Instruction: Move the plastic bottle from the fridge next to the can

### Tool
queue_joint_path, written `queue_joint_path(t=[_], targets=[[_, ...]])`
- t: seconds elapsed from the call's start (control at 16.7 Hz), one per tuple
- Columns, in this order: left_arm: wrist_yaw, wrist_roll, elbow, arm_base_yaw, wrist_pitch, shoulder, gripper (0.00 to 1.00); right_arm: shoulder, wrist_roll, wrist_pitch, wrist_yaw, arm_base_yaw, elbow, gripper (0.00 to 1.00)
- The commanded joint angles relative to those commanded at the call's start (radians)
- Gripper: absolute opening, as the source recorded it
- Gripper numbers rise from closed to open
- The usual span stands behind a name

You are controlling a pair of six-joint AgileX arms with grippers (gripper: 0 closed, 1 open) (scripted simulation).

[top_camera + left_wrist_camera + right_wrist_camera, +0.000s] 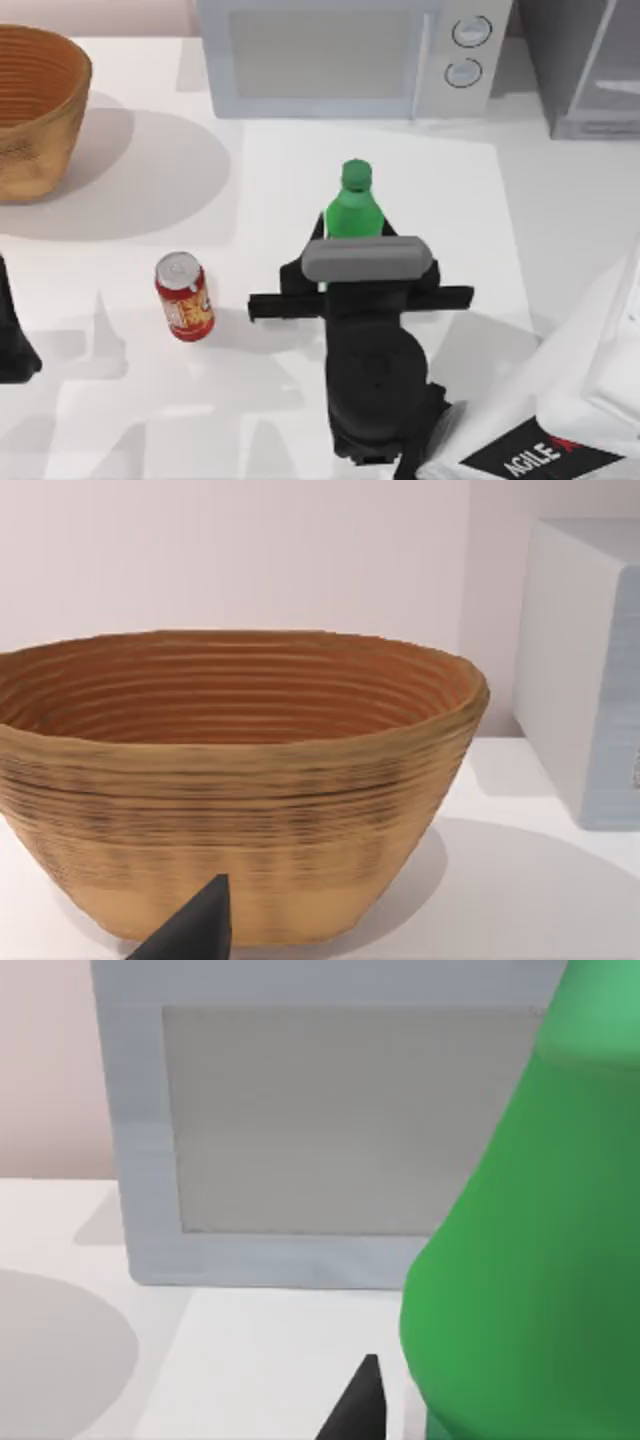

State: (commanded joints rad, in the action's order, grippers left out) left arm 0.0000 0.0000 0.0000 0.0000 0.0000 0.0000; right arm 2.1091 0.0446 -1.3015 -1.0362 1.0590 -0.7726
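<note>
The green plastic bottle [354, 205] stands upright on the table in front of the microwave, well away from the grey fridge [590, 70] at the back right corner. My right gripper [355, 255] is shut on the bottle's body, one finger on each side. In the right wrist view the bottle [530, 1240] looms close, with one dark fingertip [358, 1405] against it. The red can [184, 297] stands upright to the bottle's left, with a gap of bare table between them. My left arm [12, 345] is parked at the table's left edge.
A white microwave [340, 55] with two knobs stands along the back, just behind the bottle. A woven basket [35, 105] sits at the back left and faces the left wrist camera as the basket [230, 780]. Open table lies around the can.
</note>
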Motion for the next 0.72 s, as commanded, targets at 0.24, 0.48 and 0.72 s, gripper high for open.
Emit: queue_joint_path(t=[0.24,0.48,0.72], targets=[[0.000,0.000,0.000,0.000,0.000,0.000,1.00,0.000,0.000,0.000,0.000,0.000,0.000,0.83],[0.000,0.000,0.000,0.000,0.000,0.000,1.00,0.000,0.000,0.000,0.000,0.000,0.000,1.00],[0.000,0.000,0.000,0.000,0.000,0.000,1.00,0.000,0.000,0.000,0.000,0.000,0.000,1.00]])
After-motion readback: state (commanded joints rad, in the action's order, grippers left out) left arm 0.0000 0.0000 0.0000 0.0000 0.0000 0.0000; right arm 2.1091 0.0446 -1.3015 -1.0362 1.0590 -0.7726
